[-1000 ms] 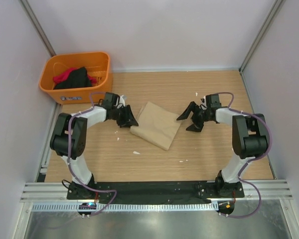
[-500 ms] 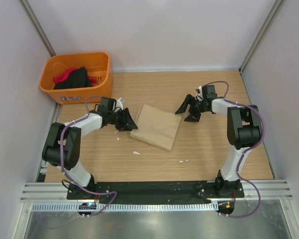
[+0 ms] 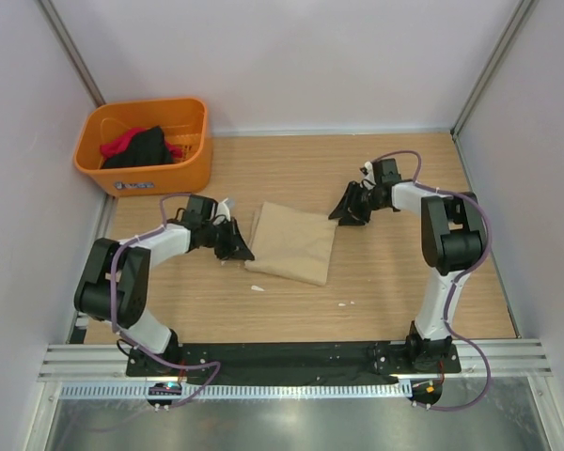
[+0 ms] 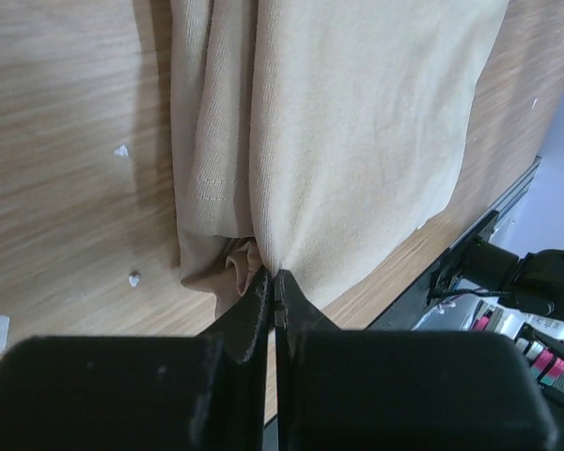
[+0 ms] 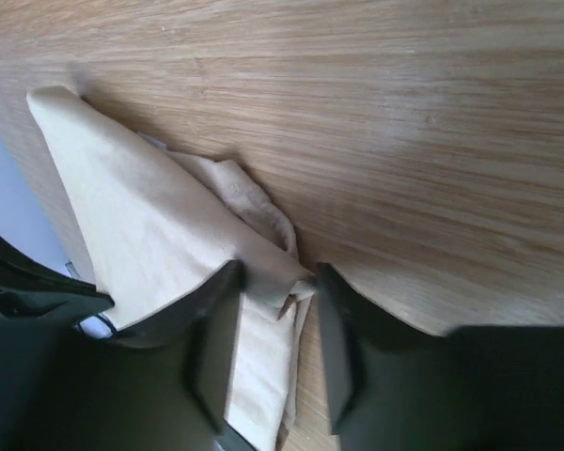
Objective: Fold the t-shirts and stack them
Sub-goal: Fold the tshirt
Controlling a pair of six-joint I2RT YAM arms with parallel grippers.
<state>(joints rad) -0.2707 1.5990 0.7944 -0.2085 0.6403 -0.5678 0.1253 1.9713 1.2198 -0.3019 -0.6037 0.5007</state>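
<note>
A tan t-shirt (image 3: 291,242), folded into a rectangle, lies in the middle of the wooden table (image 3: 395,282). My left gripper (image 3: 240,249) sits low at its left edge. In the left wrist view it (image 4: 274,280) is shut, pinching a puckered fold of the tan t-shirt (image 4: 357,122). My right gripper (image 3: 343,209) is at the shirt's far right corner. In the right wrist view it (image 5: 277,272) is still open, and a corner of the tan t-shirt (image 5: 141,207) lies between its fingers.
An orange basket (image 3: 150,183) stands at the back left, holding black and red clothes (image 3: 141,146). Small white scraps (image 3: 258,287) lie on the wood near the shirt. White walls enclose the table on three sides.
The left gripper slid to the shirt's left edge and shut on it. The right gripper moved to the far right corner and its jaws narrowed. The shirt turned slightly.
</note>
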